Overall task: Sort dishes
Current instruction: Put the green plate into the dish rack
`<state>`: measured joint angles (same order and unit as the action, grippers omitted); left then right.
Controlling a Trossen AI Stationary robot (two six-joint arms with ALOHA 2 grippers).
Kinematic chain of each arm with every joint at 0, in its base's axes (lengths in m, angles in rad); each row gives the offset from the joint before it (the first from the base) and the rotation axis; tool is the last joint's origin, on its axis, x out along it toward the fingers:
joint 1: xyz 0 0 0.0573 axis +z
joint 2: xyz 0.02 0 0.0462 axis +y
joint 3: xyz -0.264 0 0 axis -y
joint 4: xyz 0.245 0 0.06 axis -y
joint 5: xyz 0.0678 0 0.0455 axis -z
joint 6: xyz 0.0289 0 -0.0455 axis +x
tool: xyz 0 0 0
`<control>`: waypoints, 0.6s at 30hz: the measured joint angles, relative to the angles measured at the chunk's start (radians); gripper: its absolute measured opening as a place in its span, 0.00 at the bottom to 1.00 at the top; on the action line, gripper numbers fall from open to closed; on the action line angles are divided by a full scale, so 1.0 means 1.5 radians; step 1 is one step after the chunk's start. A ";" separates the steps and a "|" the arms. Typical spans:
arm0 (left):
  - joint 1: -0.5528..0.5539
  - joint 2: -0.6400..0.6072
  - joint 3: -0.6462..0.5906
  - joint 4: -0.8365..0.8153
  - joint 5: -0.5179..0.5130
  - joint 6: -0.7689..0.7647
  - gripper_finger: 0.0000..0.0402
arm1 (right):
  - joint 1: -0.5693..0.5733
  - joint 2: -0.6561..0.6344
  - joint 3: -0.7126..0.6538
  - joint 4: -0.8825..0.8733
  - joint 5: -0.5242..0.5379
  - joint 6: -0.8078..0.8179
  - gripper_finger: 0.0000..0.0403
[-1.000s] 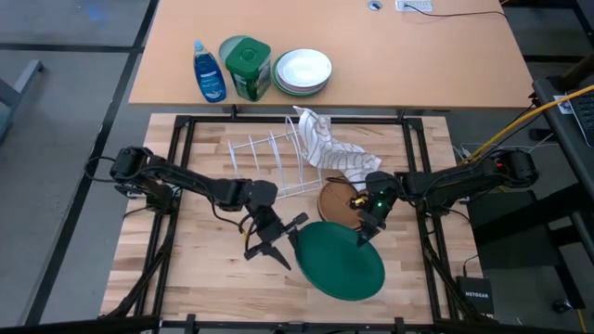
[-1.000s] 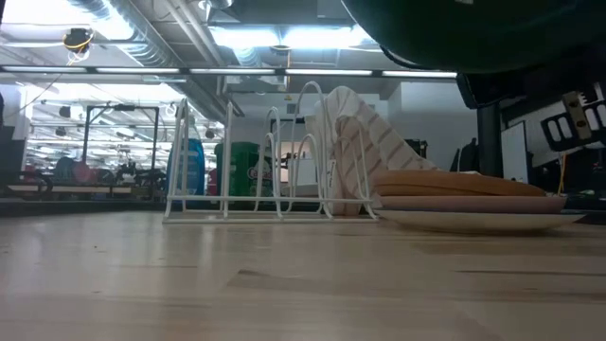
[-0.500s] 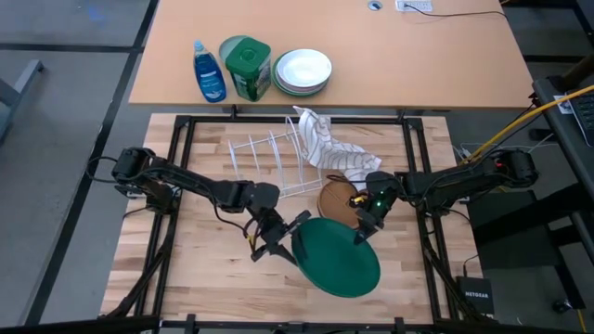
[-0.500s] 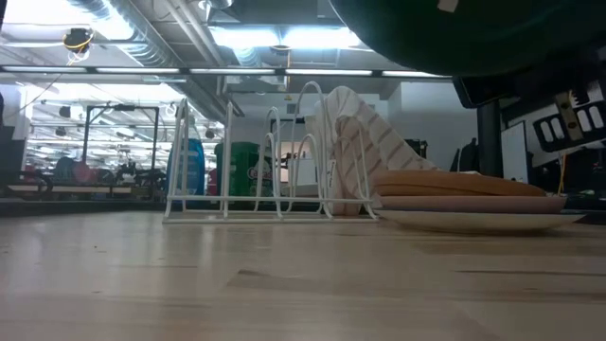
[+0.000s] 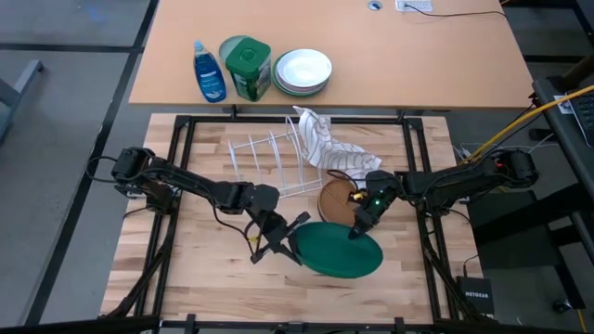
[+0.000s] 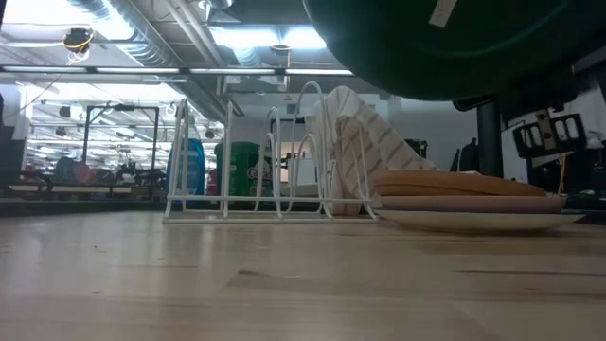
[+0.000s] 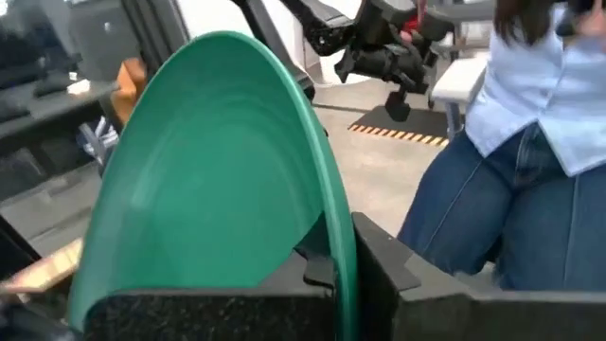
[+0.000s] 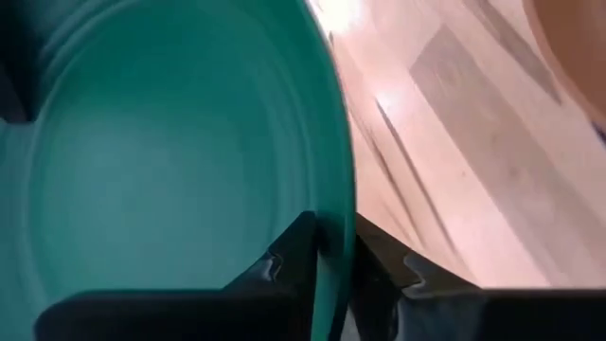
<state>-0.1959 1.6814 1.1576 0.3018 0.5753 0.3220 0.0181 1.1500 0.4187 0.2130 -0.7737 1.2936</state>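
The large dark green plate [image 5: 339, 252] is held tilted above the table between both grippers, clear of the wood; it also shows in the low view [image 6: 454, 43]. My left gripper [image 5: 286, 245] is shut on its left rim and my right gripper [image 5: 356, 230] on its far right rim. A brown plate [image 5: 336, 199] tops a stack of dishes [image 6: 473, 201] lying on the table just beyond the green plate. The lower dishes show only their rims, and I cannot pick out a blue one. My left gripper pinches the green plate's left rim [image 7: 333, 254] between its two fingers, one on the upper face and one on the underside, coming from the table's left. The plate is lifted clear and tilted. My right gripper pinches the plate's far right rim [image 8: 329, 239] between its two fingers, one on each face, coming from the table's right. The plate stands clear of the table.
A white wire dish rack [image 5: 269, 160] stands at the far middle, with a striped cloth [image 5: 320, 139] at its right end. Beyond the frame, a desk holds a blue bottle [image 5: 209, 72], a green canister [image 5: 246, 67] and white bowls [image 5: 303, 70]. A person [image 7: 511, 142] stands beyond the table.
My left gripper has closed on the green plate's left rim. The plate, already tilted a second ago, has changed its tilt while staying clear of the table. My right gripper has kept its place on the rim and stayed at about the same height.
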 joint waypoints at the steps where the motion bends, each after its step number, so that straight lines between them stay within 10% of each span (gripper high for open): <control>1: 0.000 0.000 0.000 0.001 0.000 -0.015 0.02 | 0.000 0.000 0.000 0.000 0.001 -0.017 0.14; 18: 0.000 -0.048 0.000 -0.145 -0.050 -0.068 0.01 | 0.000 -0.001 0.003 -0.081 -0.010 -0.043 0.14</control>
<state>-0.1961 1.6096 1.1576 0.0839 0.5003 0.2199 0.0181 1.1492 0.4229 0.0920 -0.7882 1.2285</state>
